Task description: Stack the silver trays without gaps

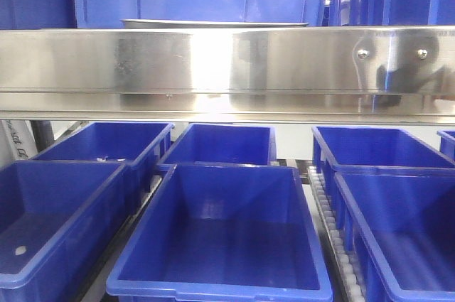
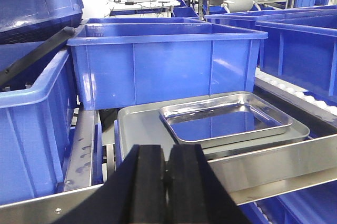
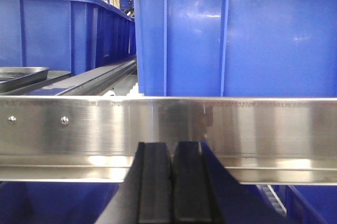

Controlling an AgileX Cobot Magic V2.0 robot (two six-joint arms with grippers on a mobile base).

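Two silver trays sit on the upper shelf behind the steel rail. In the left wrist view a larger matte tray lies flat, and a smaller shiny tray rests on it, turned slightly askew and toward its right side. The front view shows only a thin tray rim above the rail. At the far left of the right wrist view are the trays' edges. My left gripper is shut and empty, just short of the larger tray's near edge. My right gripper is shut and empty, facing the rail.
A broad shiny steel rail spans the shelf front. Deep blue bins stand behind the trays, beside them and ahead of the right gripper. More blue bins fill the lower roller shelf.
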